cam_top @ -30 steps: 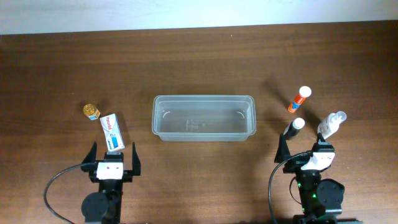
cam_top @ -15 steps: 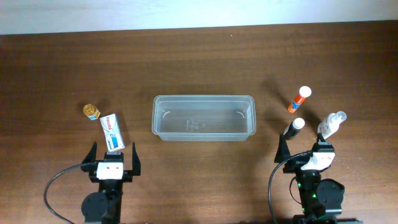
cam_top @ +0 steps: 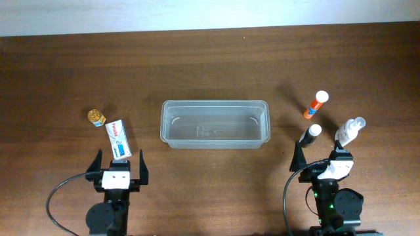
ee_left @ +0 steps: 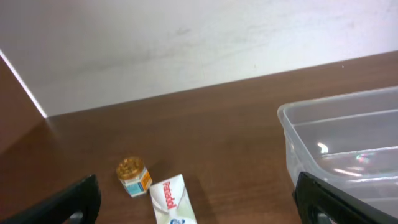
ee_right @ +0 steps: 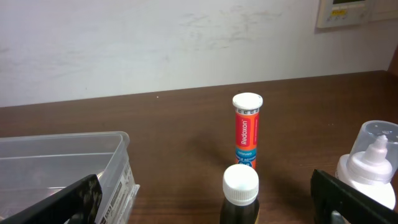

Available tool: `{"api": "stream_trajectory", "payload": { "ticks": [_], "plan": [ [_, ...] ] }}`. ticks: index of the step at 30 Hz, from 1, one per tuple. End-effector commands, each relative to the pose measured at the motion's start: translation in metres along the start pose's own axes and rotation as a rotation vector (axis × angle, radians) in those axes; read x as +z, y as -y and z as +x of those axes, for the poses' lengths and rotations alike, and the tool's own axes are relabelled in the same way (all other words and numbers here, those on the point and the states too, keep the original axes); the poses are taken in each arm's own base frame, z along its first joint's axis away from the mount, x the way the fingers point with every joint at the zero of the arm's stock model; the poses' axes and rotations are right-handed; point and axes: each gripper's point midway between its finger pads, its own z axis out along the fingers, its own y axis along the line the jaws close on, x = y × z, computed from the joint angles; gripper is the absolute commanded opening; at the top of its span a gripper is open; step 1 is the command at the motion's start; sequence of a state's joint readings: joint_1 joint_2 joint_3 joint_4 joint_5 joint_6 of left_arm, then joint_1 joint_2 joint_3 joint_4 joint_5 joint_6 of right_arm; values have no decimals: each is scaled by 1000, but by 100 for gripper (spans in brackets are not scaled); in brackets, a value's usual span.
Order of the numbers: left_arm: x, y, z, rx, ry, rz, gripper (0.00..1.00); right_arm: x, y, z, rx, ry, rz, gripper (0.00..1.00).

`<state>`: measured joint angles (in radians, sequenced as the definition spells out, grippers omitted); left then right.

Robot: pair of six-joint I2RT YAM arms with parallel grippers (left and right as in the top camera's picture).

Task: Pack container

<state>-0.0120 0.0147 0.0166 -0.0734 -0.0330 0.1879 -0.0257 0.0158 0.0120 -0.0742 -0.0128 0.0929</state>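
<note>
container [cam_top: 214, 102], a clear see-through plastic rectangular tub with rounded corners and a rim, sits open side up near the middle of the dark brown wooden table [cam_top: 210, 59], its long sides running left to right. it lies between the two arms' sides and well apart from both grippers.

left gripper [cam_top: 119, 161] hovers at the near edge of the table with its fingers spread wide and nothing between the pads. just ahead of it lies a white cardboard box with red lettering [cam_top: 117, 139], flat on the table and turned a little off square; its near end lies well below the spread fingers. a small jar with a yellow lid [cam_top: 96, 117] stands just beyond the box's far left corner. in the left wrist view the tub's rounded corner [ee_left: 292, 118] shows at the right.

right gripper [cam_top: 319, 156] is likewise spread wide and holds nothing. a dark bottle with a white cap [cam_top: 310, 134] stands upright just ahead of it, close to its left finger. an orange tube with a white cap [cam_top: 315, 105] stands upright farther back, and a translucent white squeeze bottle with a clear cap [cam_top: 350, 130] stands to the right near the other finger. from the right wrist view the tub's end wall [ee_right: 118, 162] appears at the left, apart from the three bottles.
</note>
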Motion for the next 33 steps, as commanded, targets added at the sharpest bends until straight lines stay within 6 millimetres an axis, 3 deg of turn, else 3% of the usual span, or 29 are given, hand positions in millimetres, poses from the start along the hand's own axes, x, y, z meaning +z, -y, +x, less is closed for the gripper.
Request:
{"api": "stream_trajectory", "payload": {
  "ticks": [1, 8, 15, 21, 27, 33],
  "plan": [
    [0, 2, -2, 16, 17, 10, 100, 0, 0, 1, -7, 2, -2, 98],
    [0, 2, -1, 10, 14, 12, 100, 0, -2, 1, -6, 1, -13, 98],
    [-2, 3, -6, -179, 5, 20, 100, -3, -3, -5, -6, -3, -17, 98],
    [-12, -1, -37, -184, -13, 37, 100, -12, -6, -32, -5, -36, -14, 98],
    [-13, -7, -69, -183, -112, 46, 100, -15, -9, -64, -1, -177, -2, 98],
    [-7, -9, -79, -177, -370, 74, 100, -9, -13, -82, 13, -505, 10, 98]
  ]
}}
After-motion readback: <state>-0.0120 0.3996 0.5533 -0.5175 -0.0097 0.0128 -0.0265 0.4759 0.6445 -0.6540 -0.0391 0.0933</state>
